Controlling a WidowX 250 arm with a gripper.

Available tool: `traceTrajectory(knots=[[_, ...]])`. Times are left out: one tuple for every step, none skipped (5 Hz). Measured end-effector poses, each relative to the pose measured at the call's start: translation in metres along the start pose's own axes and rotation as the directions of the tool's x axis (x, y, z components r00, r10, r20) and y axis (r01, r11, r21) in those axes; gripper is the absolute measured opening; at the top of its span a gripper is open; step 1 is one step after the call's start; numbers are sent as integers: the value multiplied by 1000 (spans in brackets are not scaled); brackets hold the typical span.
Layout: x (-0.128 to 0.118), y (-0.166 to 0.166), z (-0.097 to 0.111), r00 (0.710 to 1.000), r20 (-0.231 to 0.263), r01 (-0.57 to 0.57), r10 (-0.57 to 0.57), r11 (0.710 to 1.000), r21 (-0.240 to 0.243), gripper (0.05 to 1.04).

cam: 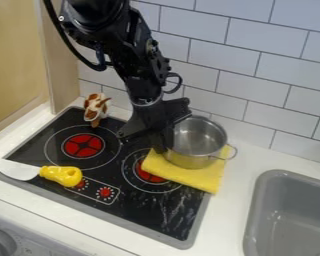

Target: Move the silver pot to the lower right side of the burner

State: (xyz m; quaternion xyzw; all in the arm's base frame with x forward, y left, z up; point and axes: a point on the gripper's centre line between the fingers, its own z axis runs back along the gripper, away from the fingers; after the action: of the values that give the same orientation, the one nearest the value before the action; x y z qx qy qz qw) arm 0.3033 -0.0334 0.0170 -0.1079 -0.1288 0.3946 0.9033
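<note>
Atop the yellow cloth (193,177), near the stove's back right edge, the silver pot (197,136) is seated upright, its left side overlapped by the black gripper (163,145); whether anything is pinched cannot be told. The right burner (146,175) is partly covered by the cloth, and a yellow-handled utensil (61,175) is laid across the stove's front left edge.

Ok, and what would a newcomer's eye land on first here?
The black arm, coming down from the top edge to the left side of the silver pot. Then the bright yellow cloth under the pot, lying partly over the right-hand burner. After that, the red center of the left burner.
</note>
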Motion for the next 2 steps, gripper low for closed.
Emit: traceTrajectory(knots=[[4, -3, 8, 1000, 24, 9, -9, 1000, -16, 50], [1, -7, 17, 999, 28, 23, -21, 998, -55, 50]])
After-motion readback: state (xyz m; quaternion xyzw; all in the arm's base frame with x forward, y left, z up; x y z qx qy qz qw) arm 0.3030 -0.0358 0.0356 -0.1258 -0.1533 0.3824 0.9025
